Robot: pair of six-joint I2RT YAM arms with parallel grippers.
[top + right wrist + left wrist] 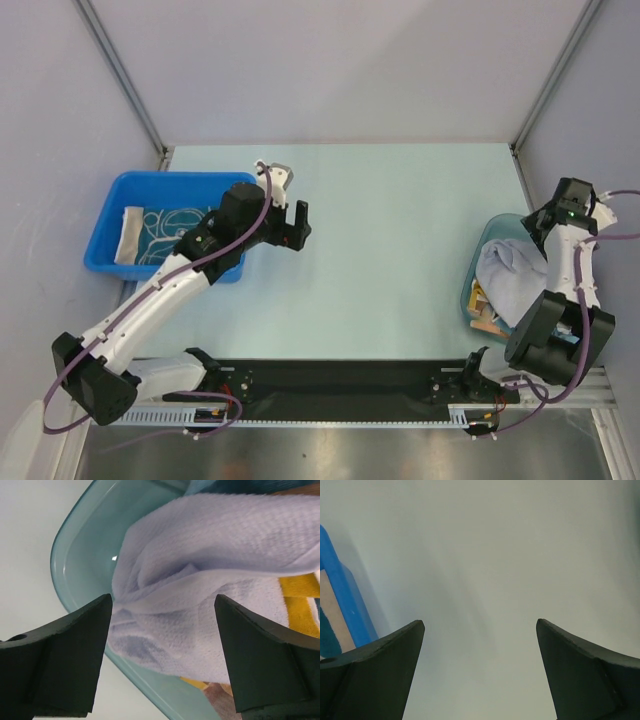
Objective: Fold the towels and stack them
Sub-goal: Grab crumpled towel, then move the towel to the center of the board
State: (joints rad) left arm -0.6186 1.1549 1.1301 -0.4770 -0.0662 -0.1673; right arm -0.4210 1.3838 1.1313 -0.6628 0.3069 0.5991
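Now | right jaws wide, empty, over lavender towel heaped in teal tub at right | left jaws wide, empty, over counter | risk: shallow pinch on loose fold slips off.

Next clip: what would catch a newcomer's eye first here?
The crumpled lavender towel heaped in the pale green tub at far right stands out, with the right end effector open over it. On the left, a bright blue bin holds a teal swirl-patterned towel, and the left end effector hangs open over bare tabletop beside it.
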